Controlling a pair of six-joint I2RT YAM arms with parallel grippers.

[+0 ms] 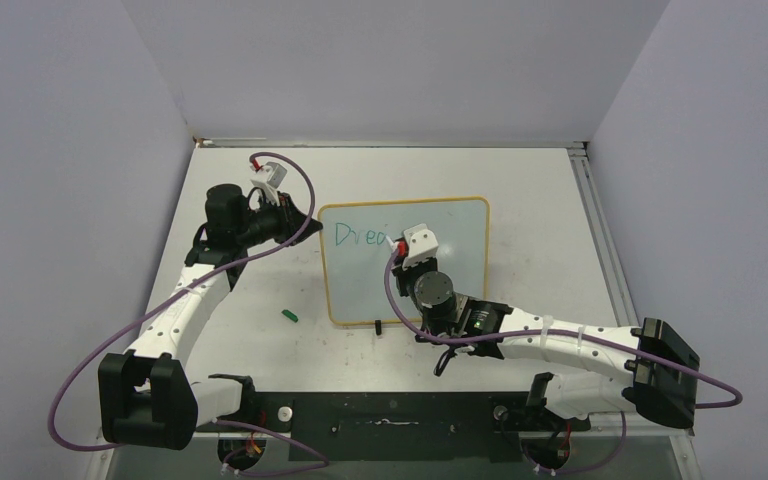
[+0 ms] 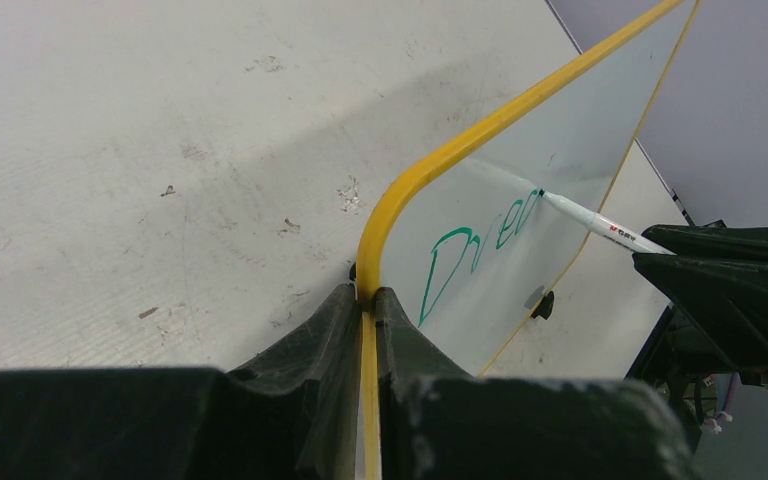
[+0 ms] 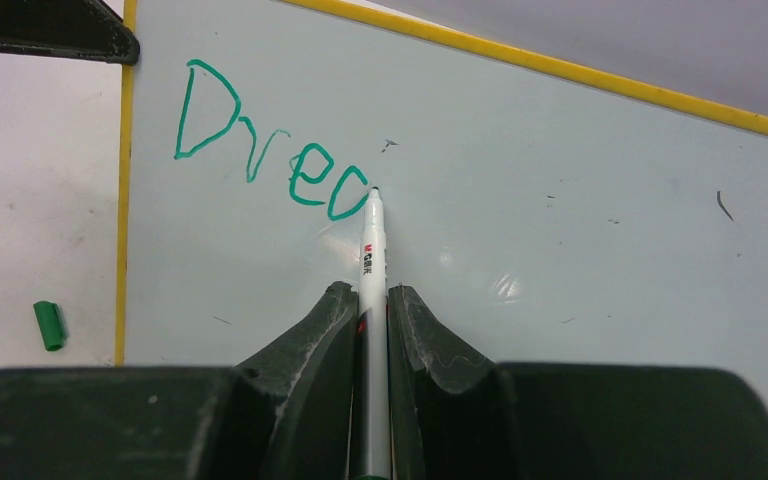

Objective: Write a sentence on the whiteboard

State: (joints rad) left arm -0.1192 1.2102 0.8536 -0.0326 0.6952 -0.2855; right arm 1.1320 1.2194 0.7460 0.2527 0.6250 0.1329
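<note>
**Green "Dre" and part of a fourth letter on the board, pen tip at the stroke**

Near the middle of the worktop [image 1: 520, 190]: the whiteboard [image 1: 450, 250], long side left to right, face tilted up off the surface. Steepness impossible to judge. One black clip foot [image 1: 377, 325] under the near edge.

Left hand [image 2: 365, 295] closed narrow on the board's left edge, near the far left corner. Yellow frame [image 2: 460, 148] pinched between both fingers, touching each.

Right hand [image 3: 370, 295] closed on a white marker [image 3: 371, 250]. Barrel straight out between the fingers, pointing at the board face. Tip touching the surface at the upper right of the last green letter.

Of the sentence [image 3: 256, 160], only the opening in place, high in the board's left half: a large "D", then "r", "e" and a rounded, open, unfinished letter. All in green, slanting slightly downward to the right in the right wrist view. A few small dark specks and a short dark mark on the white surface to the right of the writing.

On the worktop, just left of the board's near left corner and apart from it: a small green cap [image 1: 289, 315], lying on its side.
</note>
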